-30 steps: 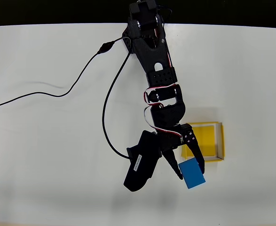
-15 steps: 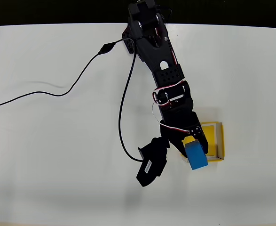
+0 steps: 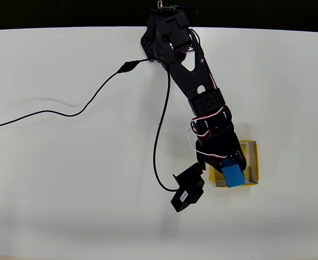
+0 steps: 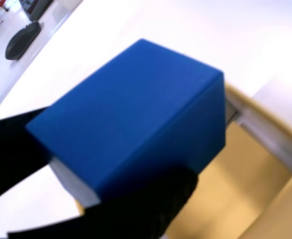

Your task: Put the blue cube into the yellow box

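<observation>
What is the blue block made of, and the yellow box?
The blue cube looks like matte foam or painted wood: even colour, no shine, sharp edges. I can't tell which. The yellow box looks like thin card or paper, going by its thin folded yellow-and-white walls.

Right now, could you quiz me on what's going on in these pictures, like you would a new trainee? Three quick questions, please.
1. True or false: the blue cube lies free on the white table.
2. In the overhead view, the cube is over which part of the yellow box? A) left part B) right part C) outside it entirely
3. What holds the cube?

Key:
1. False; it is clamped between the fingers.
2. A.
3. The gripper of the black arm.
</observation>
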Tool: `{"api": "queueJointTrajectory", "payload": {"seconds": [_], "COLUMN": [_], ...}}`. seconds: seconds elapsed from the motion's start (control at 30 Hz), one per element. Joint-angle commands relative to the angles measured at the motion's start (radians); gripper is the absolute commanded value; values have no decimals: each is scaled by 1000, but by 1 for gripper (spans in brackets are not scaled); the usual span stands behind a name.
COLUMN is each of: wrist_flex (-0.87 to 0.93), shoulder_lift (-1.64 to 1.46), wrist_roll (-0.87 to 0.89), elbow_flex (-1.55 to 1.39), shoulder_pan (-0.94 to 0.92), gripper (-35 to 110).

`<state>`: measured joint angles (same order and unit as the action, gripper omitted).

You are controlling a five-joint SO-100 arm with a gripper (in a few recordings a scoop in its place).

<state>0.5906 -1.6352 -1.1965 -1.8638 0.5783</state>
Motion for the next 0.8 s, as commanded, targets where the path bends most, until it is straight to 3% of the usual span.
{"api": "queueJointTrajectory", "payload": {"seconds": [0.0,0.37,0.77], "wrist_flex": [12,11,-5], "shoulder_lift": [-21,71,77], "wrist_roll": [15,25,-31], "elbow_flex": [123,115,87], "shoulder_pan": [41,55,35], "gripper": [14,16,33]}}
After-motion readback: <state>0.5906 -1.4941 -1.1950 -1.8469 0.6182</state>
